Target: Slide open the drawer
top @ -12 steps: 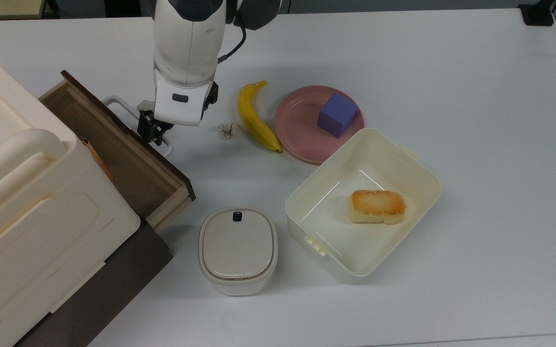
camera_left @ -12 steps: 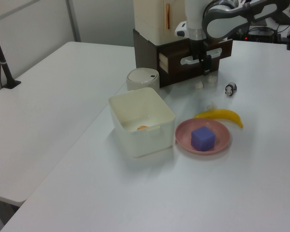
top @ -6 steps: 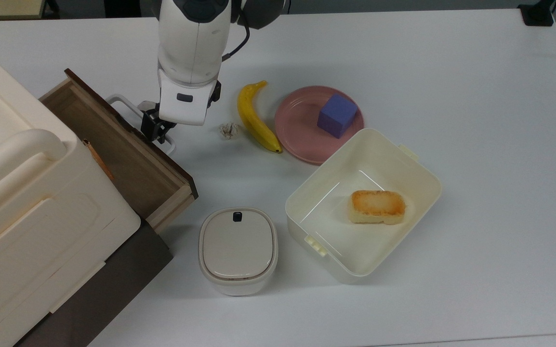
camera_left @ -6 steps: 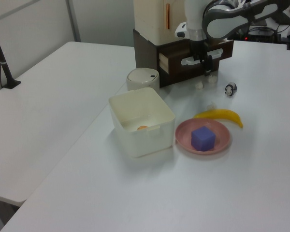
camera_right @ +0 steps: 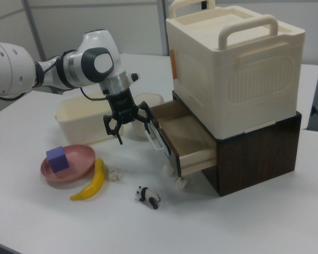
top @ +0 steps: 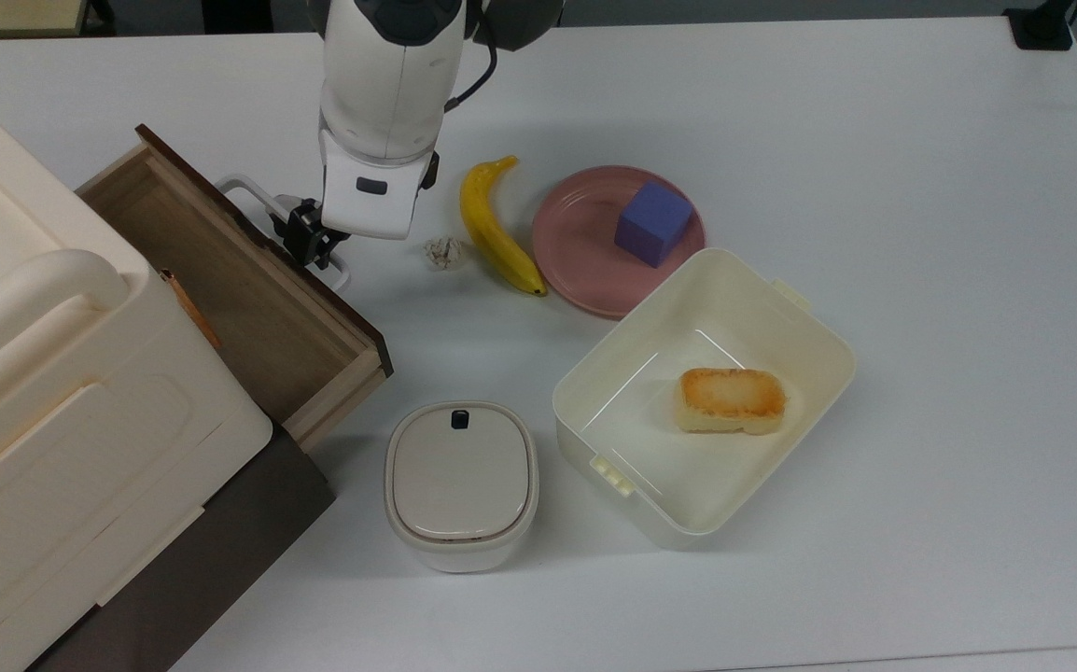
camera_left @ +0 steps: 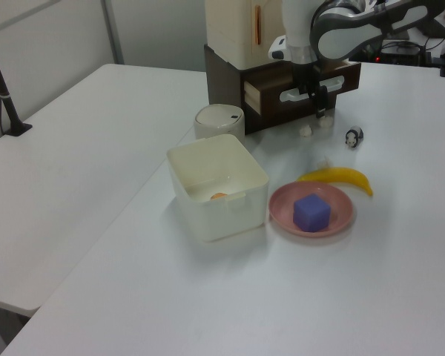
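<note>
At the white loop handle (top: 263,201) the claw (camera_right: 128,123) stood with fingers spread wide around it, and behind it the drawer (top: 240,299) was pulled partly out over the counter (top: 874,187).

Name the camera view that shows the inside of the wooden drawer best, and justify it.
The top view: the drawer lies open from above. The right view shows its inside at a slant; the left view shows mostly its front panel.
</note>
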